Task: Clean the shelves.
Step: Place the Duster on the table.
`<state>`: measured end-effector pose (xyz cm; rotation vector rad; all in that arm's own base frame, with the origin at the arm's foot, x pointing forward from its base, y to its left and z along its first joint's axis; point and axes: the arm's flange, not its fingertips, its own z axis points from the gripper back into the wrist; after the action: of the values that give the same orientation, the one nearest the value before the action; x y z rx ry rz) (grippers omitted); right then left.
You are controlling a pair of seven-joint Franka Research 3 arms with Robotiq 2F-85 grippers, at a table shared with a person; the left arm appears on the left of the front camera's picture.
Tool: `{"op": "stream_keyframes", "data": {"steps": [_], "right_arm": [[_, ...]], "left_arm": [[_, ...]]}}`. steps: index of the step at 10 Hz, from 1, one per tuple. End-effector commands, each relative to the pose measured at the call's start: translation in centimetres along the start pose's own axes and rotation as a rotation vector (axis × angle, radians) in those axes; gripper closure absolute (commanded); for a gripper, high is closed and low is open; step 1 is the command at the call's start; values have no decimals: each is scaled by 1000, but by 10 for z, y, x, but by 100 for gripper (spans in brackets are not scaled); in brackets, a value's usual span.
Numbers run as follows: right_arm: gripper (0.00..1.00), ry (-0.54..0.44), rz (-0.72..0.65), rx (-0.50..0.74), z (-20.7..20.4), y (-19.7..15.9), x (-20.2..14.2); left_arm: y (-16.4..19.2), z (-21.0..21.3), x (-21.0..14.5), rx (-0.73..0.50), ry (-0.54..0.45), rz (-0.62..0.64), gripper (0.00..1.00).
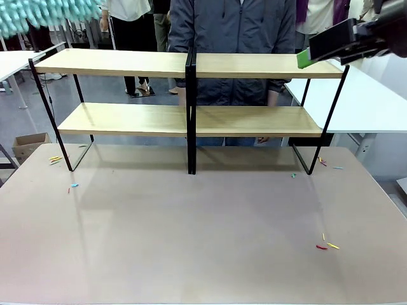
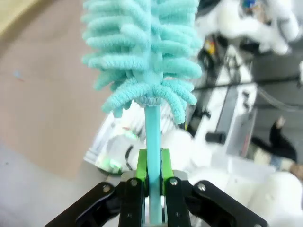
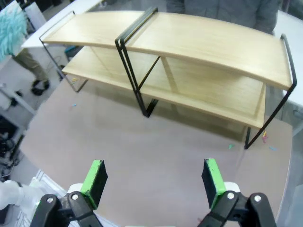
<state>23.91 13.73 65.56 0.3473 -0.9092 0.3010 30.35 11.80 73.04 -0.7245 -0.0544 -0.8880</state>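
- The shelves [image 1: 191, 117] stand at the far side of the surface [image 1: 191, 241], both boards bare, with a person [image 1: 232, 38] just behind them.
- Our left pincer [image 2: 150, 182] is pinching the thin handle of a teal duster [image 2: 144, 56], whose fluffy head also shows above the shelves' left end in the front view [image 1: 48, 14].
- Our right pincer [image 3: 154, 177] is spread wide and carries nothing; it hangs high, looking down on the shelves, and in the front view it sits just above their right end [image 1: 343, 41].
- We judge the step in hand to be the withdrawal: the duster is gripped but no longer touching either board.
- Next we would lower the duster head in front of the shelves, over the left side of the surface and away from the boards, staying clear of the central post and the person.
- Small coloured scraps [image 1: 325, 244] lie on the surface in front of the shelves.
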Motion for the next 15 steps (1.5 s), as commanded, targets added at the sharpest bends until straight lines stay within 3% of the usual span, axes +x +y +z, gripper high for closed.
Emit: {"op": "stream_keyframes", "data": {"steps": [1,2,3,5,7,9,10,12,15], "right_arm": [[0,99,-222,142,26,-66,8],[0,151,-419,140,36,-111,5],[0,223,-566,264,39,-148,-5],[0,298,-826,418,27,-211,-43],[0,353,-1018,573,-10,-251,-102],[0,377,-1160,641,-40,-267,-144],[0,372,-1189,620,-45,-268,-149],[0,376,-1118,637,-24,-274,-135],[0,376,-1118,637,-24,-274,-135]], "left_arm": [[18,1,-48,-73,170,-146,87],[43,-13,-71,-85,223,-137,87],[65,-25,-87,-194,270,-167,87],[102,-57,-104,-169,259,-164,87],[118,-101,-87,31,202,-140,87],[111,-137,-59,222,258,-233,87],[110,-155,-48,268,335,-276,87],[106,-194,-39,295,512,-362,87],[109,-209,-29,295,473,-364,87]]}}
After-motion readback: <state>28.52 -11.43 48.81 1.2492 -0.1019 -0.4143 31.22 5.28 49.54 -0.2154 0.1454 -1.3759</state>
